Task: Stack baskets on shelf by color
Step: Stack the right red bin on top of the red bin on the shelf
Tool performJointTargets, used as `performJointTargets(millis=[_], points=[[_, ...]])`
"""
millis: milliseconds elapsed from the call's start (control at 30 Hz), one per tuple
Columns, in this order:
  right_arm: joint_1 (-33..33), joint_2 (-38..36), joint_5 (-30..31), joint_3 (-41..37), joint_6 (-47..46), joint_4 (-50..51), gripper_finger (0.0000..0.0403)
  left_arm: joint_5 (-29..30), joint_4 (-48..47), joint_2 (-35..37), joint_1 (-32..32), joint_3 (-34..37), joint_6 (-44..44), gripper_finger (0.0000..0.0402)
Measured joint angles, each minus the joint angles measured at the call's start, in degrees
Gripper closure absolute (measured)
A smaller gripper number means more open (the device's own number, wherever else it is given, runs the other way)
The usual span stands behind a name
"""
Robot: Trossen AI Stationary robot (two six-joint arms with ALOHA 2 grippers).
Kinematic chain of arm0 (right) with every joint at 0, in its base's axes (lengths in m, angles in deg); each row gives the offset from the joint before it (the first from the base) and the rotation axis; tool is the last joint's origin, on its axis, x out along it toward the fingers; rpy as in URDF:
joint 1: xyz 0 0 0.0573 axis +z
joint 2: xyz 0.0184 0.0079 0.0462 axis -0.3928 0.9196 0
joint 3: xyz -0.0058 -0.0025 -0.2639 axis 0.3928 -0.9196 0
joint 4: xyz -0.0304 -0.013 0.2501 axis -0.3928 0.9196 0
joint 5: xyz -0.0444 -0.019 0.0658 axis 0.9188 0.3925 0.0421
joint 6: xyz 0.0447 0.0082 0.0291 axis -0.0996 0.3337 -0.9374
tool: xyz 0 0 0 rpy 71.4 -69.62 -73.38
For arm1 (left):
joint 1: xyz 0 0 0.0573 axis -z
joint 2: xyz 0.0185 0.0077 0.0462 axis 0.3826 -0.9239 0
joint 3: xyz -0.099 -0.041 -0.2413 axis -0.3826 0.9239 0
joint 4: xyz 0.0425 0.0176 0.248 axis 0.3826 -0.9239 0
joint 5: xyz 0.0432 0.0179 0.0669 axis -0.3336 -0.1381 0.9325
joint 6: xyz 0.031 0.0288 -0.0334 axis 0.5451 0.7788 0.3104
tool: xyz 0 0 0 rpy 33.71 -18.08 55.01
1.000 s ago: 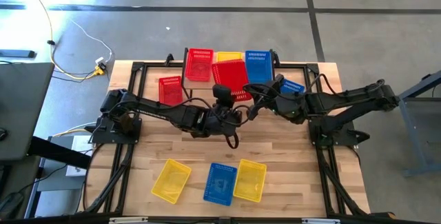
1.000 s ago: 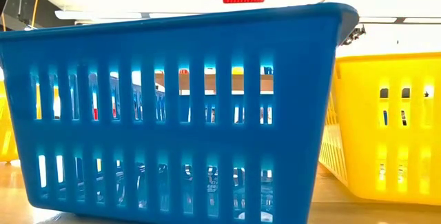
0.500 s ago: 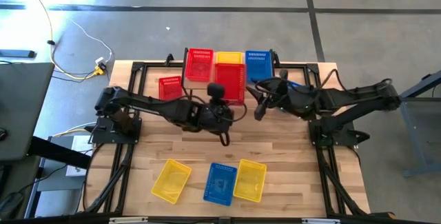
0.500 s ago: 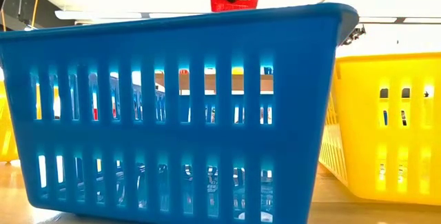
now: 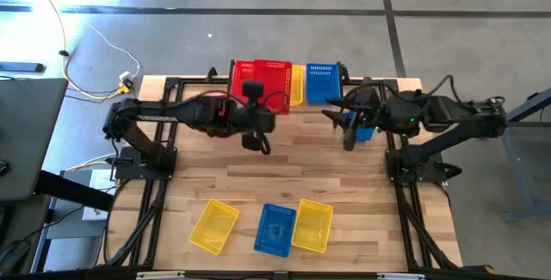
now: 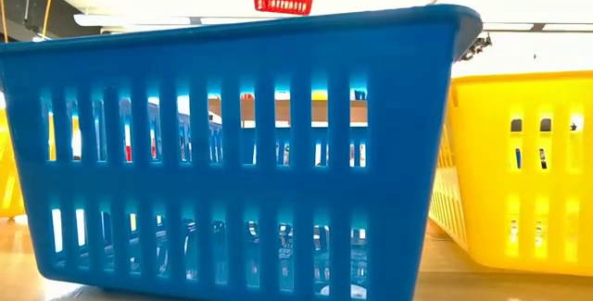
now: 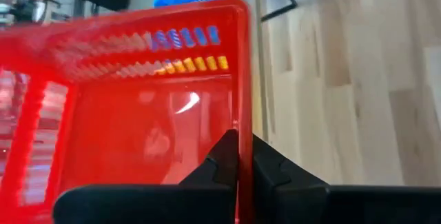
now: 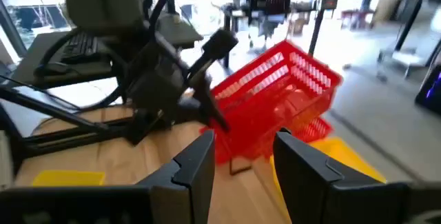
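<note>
Near the table's front edge, two yellow baskets (image 5: 213, 226) and a blue basket (image 5: 277, 228) are left waiting. Farther back, a red basket (image 5: 269, 78) is held aloft by its rim in the clamped left gripper (image 7: 238, 156), above the red stack on the shelf (image 5: 337, 76). The right gripper (image 8: 242, 156) is moving up and right, fingers spread, empty. Swinging farther left is judged the next move.
</note>
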Motion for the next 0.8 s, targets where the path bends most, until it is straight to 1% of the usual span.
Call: performJointTargets(millis=[67,133,167,267,333,533,633,733,800], points=[[0.0,0.0,-1.0,2.4,-3.6,3.1,0.0269,-2.1,-1.7,1.7,-1.9,0.3,1.2,0.0401],[0.0,-0.1,-2.1,4.8,-6.0,7.6,0.0269,-4.1,-0.4,2.9,-3.4,-0.1,2.5,0.0401],[0.0,-0.1,-2.5,6.0,-7.0,9.3,0.0269,-5.6,-1.4,3.8,-4.6,0.1,3.0,0.0401],[0.0,-0.1,-3.5,8.6,-9.4,13.4,0.0269,-8.6,-0.7,5.2,-6.8,0.0,5.7,0.0401],[0.0,0.0,-4.8,10.1,-10.8,14.8,0.0269,-11.0,-1.8,6.4,-9.1,0.2,7.5,0.0401],[0.0,0.0,-7.4,12.5,-13.2,16.3,0.0269,-16.7,-0.9,8.8,-14.8,0.1,13.3,0.0401],[0.0,0.0,-7.5,12.7,-13.2,17.0,0.0269,-21.9,-0.5,9.4,-18.4,0.1,15.5,0.0401],[0.0,0.0,-7.5,12.7,-13.2,19.3,0.0269,-29.3,-0.7,10.0,-22.1,0.1,15.4,0.0401],[0.0,0.0,-7.5,12.7,-13.3,21.1,0.0269,-31.8,-0.6,11.0,-24.3,0.1,15.6,0.0401]])
